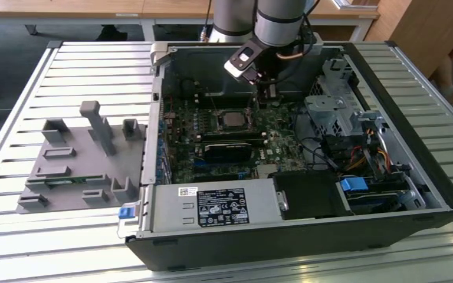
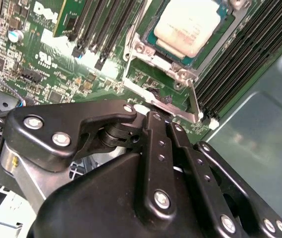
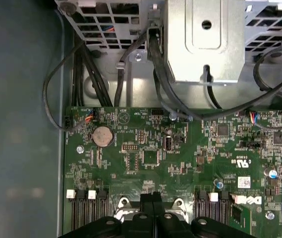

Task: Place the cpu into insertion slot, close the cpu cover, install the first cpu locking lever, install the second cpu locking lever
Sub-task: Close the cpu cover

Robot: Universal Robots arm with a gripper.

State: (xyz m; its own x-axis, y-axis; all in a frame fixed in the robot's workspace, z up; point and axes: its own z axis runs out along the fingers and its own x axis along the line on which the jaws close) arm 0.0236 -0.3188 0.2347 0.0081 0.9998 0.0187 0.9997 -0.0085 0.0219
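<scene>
Chip (image 2: 190,22) seated in socket (image 2: 145,49). Cover-closing step in hand, I judge. Gripper (image 2: 163,121) clenched, fingertips at free edge of raised cover (image 2: 163,106); can't tell if pinching. Next calls for gentle swing down flat over chip.

One cpu (image 2: 190,22), one insertion slot (image 2: 141,48) (silver-rimmed), one coin battery (image 3: 102,136), one grey holder (image 1: 69,165).

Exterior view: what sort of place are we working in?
Probably a robotics lab or workshop bench: an opened desktop computer case lies on a slatted metal table, a grey parts fixture sits beside it, and wooden desks stand behind.
</scene>
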